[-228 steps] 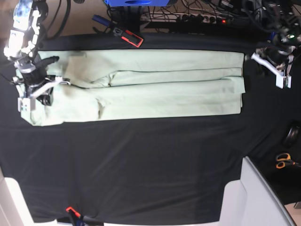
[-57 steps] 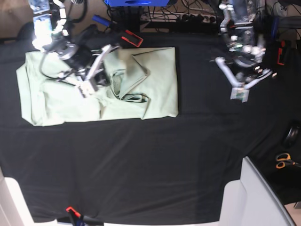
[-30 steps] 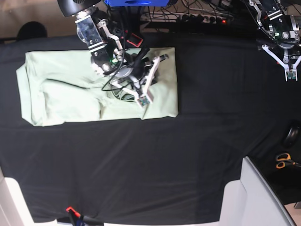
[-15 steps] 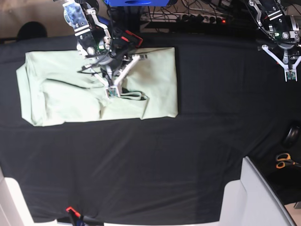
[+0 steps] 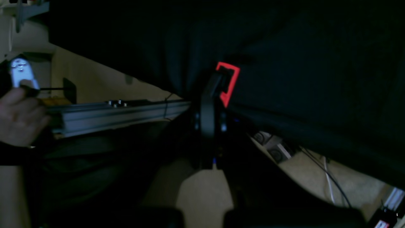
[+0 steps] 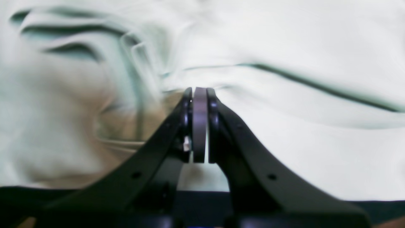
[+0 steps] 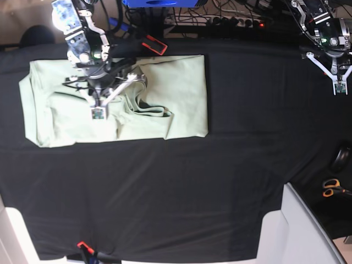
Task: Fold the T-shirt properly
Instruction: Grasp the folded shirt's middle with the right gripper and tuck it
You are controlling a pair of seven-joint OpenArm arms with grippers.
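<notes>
The pale mint-green T-shirt point(image 7: 181, 82) lies folded into a wide rectangle at the back left of the black cloth, with a loose fold ridge near its middle. My right gripper point(image 7: 98, 113) hovers over the shirt's left-centre. In the right wrist view its fingers point(image 6: 199, 95) are pressed together, shut, with rumpled T-shirt point(image 6: 300, 47) beneath and nothing seen between them. My left gripper point(image 7: 336, 88) hangs at the back right, well away from the shirt. In the left wrist view the left gripper point(image 5: 208, 104) appears as a dark shut blade against the black cloth.
A red-and-black clamp point(image 7: 154, 44) sits at the table's back edge just behind the shirt, and another red clamp point(image 5: 229, 79) shows beside my left gripper. Cables and a power strip point(image 7: 231, 22) run along the back. Orange scissors point(image 7: 331, 188) and a white panel point(image 7: 297, 231) lie right. A person's hand point(image 5: 19, 117) shows off-table.
My right gripper has swept leftward across the shirt, from its right-centre to its left-centre, staying shut. The fold ridge in the middle now shows uncovered. The left arm has risen and shifted a little.
</notes>
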